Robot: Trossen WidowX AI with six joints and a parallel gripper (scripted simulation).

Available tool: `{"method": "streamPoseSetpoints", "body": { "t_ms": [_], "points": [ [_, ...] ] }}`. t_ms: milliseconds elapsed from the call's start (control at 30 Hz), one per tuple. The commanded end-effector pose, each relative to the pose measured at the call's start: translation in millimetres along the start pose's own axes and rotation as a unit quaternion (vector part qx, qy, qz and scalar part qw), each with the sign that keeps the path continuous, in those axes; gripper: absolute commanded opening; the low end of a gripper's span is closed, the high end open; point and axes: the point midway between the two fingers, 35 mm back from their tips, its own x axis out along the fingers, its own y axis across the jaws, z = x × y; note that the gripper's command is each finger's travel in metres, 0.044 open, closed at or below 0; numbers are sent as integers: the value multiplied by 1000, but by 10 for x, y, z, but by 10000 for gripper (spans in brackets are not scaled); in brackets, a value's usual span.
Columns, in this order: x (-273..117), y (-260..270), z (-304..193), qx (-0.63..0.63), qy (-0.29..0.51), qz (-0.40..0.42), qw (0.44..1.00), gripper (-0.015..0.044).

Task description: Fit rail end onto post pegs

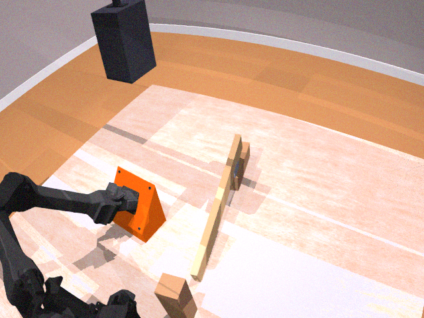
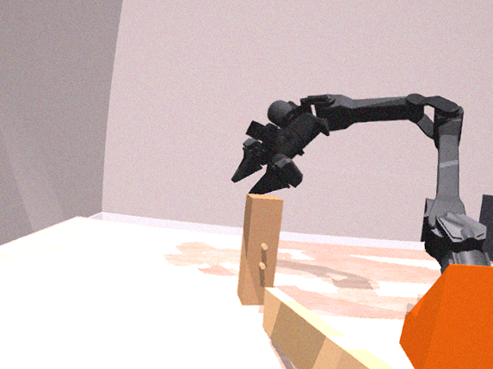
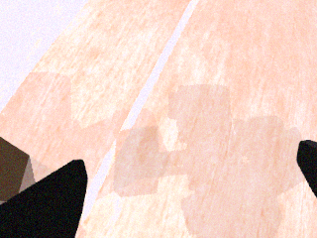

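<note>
Our gripper (image 2: pixel 254 177) hangs w/ fingers wide apart, nothing btwn them. Right of it in top view: rail (image 1: pixel 218 201), near end on table just beyond post (image 1: pixel 176 295). Risk: grabbing off-centre could twist rail, missing pegs (image 2: pixel 262 256).

From my top view, the orange block (image 1: pixel 144 209) covers none of the hand, and the post (image 1: pixel 176 298) runs off the bottom edge. In the exterior view the rail (image 2: pixel 314 346) leaves the frame at the bottom. My wrist view catches only two dark fingertips, both cropped at the edges.
</note>
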Motion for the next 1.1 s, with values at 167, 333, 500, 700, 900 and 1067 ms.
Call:
{"method": "streamPoseSetpoints", "body": {
  "t_ms": [167,333,500,700,900,1067],
  "points": [
    [252,406,751,-136,-26,18,990,440],
    [393,748,1124,-194,-22,40,980,440],
    [572,1425,1286,-252,5,120,960,440],
    [701,2380,1189,-365,76,222,901,440],
    [622,3204,864,-499,166,288,800,440],
    [547,3445,685,-554,205,300,749,440]
  ]
}}
